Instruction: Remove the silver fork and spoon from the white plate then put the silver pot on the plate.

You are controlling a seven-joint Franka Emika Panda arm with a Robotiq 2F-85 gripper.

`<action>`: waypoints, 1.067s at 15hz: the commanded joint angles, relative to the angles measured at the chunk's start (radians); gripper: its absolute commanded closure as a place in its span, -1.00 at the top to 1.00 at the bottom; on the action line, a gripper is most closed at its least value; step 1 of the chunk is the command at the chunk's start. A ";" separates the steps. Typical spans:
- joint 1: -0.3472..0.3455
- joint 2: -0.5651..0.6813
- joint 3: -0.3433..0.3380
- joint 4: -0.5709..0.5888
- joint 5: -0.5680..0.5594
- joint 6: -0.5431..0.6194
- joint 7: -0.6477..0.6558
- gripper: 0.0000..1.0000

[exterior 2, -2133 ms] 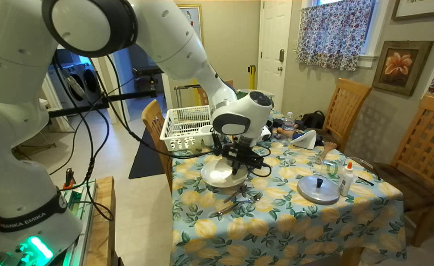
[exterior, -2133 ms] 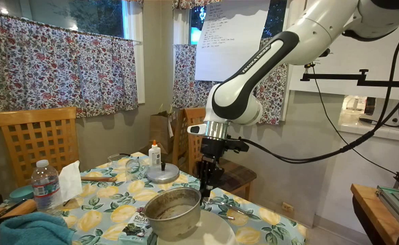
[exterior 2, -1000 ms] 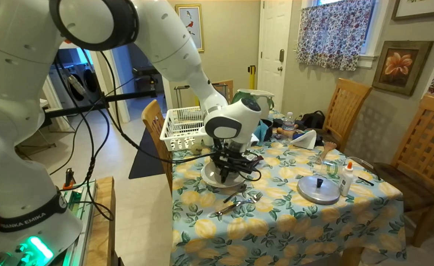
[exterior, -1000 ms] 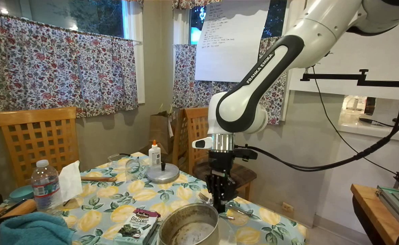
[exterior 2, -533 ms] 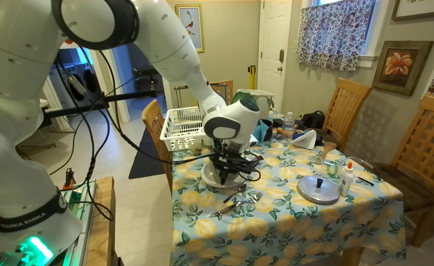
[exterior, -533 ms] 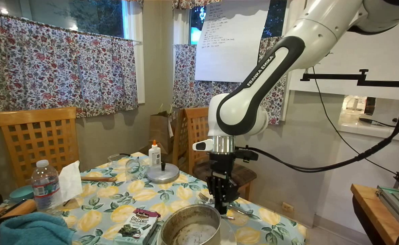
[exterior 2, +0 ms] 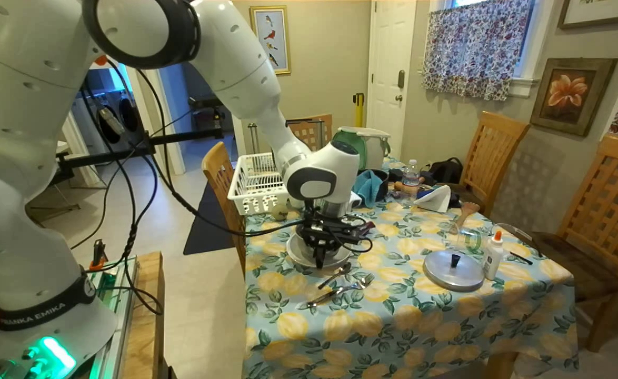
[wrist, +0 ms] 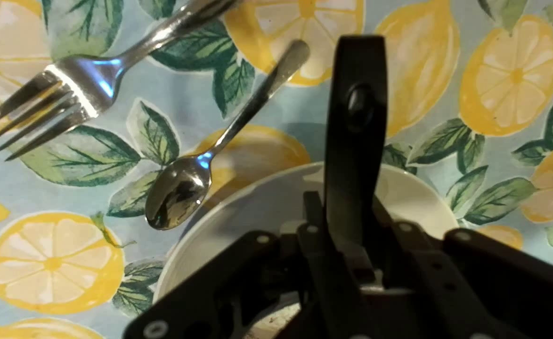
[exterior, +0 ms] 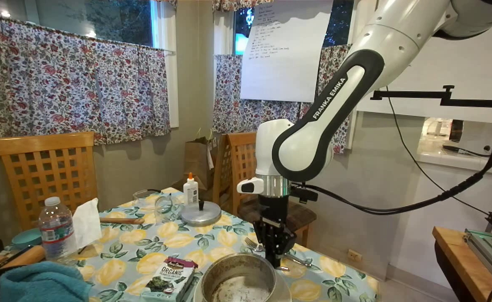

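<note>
The silver pot (exterior: 229, 270) sits above the middle of the white plate (exterior: 286, 289), whose rim shows around it in an exterior view. Whether its base touches the plate cannot be told. My gripper (wrist: 350, 212) is shut on the pot's dark handle (wrist: 357, 127), which runs up between the fingers in the wrist view; most of the pot is hidden below by the gripper. The silver fork (wrist: 85, 77) and spoon (wrist: 177, 190) lie on the tablecloth beside the plate, clear of its rim. An exterior view also has the fork (exterior 2: 347, 288) and spoon (exterior 2: 334, 276) in front of the plate.
A snack box (exterior: 170, 279) lies close beside the plate. Further off are a pot lid (exterior: 200, 214), a glue bottle (exterior: 190, 192), a water bottle (exterior: 56, 235) and a teal cloth (exterior: 40, 281). Behind the plate stands a white dish rack (exterior 2: 259, 184).
The pot has come down and moved over the plate's middle, and it has levelled from a tilt. My arm lowered with it, still gripping the handle. Fork and spoon stayed where they were.
</note>
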 commanded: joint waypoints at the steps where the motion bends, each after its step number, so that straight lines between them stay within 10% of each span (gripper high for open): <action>1: 0.035 -0.002 -0.026 -0.026 -0.061 0.066 0.063 -0.88; 3: 0.042 -0.001 -0.030 -0.030 -0.081 0.080 0.083 -0.87; 5: 0.046 -0.001 -0.032 -0.036 -0.096 0.093 0.101 0.00; 16: 0.001 -0.035 0.010 -0.036 -0.089 0.078 0.130 1.00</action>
